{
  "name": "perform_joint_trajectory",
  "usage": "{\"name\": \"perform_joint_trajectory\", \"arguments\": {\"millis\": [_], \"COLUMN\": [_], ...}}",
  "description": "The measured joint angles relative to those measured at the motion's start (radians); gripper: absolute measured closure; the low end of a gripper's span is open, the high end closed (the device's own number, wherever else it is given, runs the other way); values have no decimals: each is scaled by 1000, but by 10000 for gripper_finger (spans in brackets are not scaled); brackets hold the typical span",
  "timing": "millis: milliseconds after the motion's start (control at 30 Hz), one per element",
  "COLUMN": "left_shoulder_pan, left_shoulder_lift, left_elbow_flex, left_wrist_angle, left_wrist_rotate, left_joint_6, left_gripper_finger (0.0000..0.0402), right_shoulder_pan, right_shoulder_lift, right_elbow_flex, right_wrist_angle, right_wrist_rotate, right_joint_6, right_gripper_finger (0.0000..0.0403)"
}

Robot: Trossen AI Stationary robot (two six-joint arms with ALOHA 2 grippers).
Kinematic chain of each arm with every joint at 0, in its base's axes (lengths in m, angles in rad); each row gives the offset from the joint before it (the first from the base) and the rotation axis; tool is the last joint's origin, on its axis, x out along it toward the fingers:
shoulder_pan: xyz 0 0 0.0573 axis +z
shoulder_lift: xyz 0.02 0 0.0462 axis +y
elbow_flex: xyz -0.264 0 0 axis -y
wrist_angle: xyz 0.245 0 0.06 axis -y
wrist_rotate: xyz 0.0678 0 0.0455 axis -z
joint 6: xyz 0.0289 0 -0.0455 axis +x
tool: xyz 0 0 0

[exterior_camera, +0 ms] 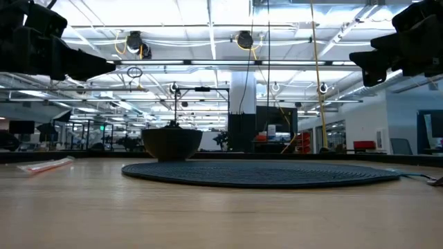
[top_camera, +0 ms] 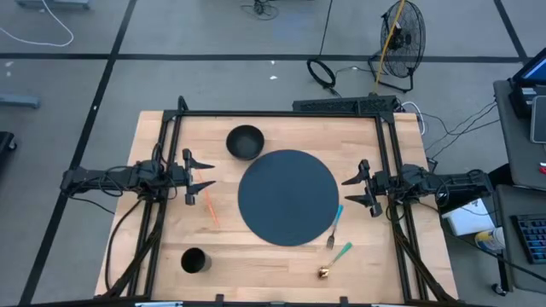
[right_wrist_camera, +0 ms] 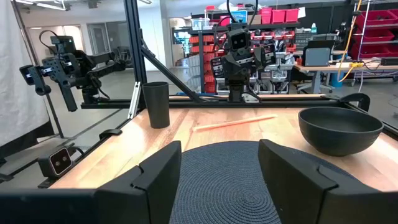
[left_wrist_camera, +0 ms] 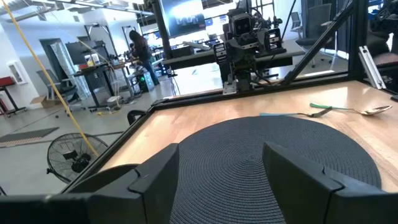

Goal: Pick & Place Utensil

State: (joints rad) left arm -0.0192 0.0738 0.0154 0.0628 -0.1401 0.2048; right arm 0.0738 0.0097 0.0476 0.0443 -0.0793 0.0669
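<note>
A round dark woven placemat [top_camera: 287, 197] lies mid-table. A fork with a blue handle [top_camera: 334, 227] lies just beside the mat's right near edge; a gold spoon with a green handle [top_camera: 334, 259] lies on the wood nearer the near edge. An orange stick [top_camera: 209, 209] lies left of the mat. A dark bowl [top_camera: 245, 141] stands beyond the mat, a dark cup [top_camera: 194, 261] near the near left. My left gripper [top_camera: 207, 174] hovers open at the left side, my right gripper [top_camera: 348, 193] open at the right; both touch nothing.
A black frame [top_camera: 281, 113] borders the table's far, left and right sides. Bare wood shows between the cup and the spoon along the near edge. A fan [top_camera: 401, 34] and cables lie on the floor beyond the table. A person [left_wrist_camera: 138, 50] stands far off in the room.
</note>
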Motion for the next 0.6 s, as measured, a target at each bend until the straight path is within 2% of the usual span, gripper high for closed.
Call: {"name": "perform_joint_trajectory", "arguments": {"millis": [533,600], "left_shoulder_pan": [0,0], "left_shoulder_lift": [0,0], "left_elbow_flex": [0,0], "left_wrist_angle": [0,0], "left_wrist_rotate": [0,0], "left_joint_6": [0,0], "left_gripper_finger": [165,165], "right_shoulder_pan": [0,0], "right_shoulder_lift": [0,0], "right_elbow_flex": [0,0], "right_wrist_angle": [0,10], "right_wrist_rotate": [0,1], "right_joint_6": [-2,-63], "right_gripper_finger": [193,193]}}
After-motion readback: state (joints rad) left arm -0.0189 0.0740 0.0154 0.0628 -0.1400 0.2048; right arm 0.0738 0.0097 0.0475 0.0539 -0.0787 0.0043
